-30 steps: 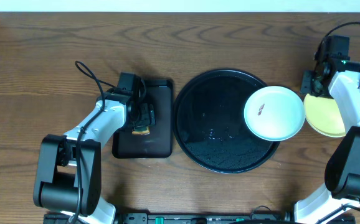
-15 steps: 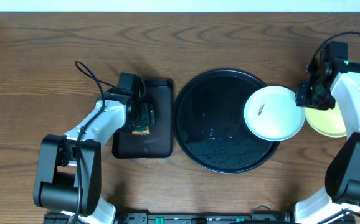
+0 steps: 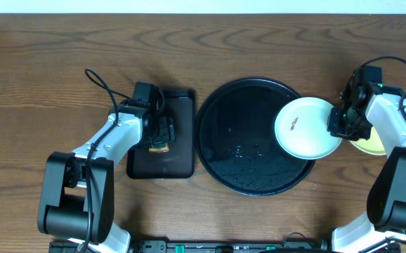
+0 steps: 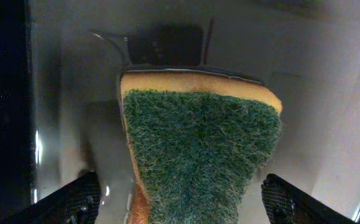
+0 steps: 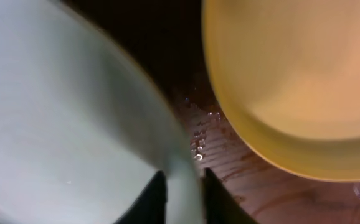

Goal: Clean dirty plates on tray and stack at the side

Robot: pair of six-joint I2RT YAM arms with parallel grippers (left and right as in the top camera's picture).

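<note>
A pale mint-green plate (image 3: 303,128) with a small brown smear lies on the right side of the round black tray (image 3: 234,137), overhanging its rim. My right gripper (image 3: 338,126) is shut on that plate's right rim. In the right wrist view the two dark fingers (image 5: 157,194) pinch the edge of the mint plate (image 5: 68,124). A pale yellow plate (image 3: 370,143) rests on the table just right of the tray, partly hidden by my right arm; it shows closer as the yellow plate (image 5: 298,81). My left gripper (image 3: 162,133) is open, straddling a sponge (image 4: 198,143).
The green-topped yellow sponge lies in a small rectangular black tray (image 3: 178,160) left of the round tray. Water drops glisten on the wood (image 5: 198,140) between the two plates. Both arm bases stand at the table's front corners.
My right gripper moved off the yellow plate, leftward and nearer, to the mint plate's right rim and closed on it. The left arm and sponge have not moved.
</note>
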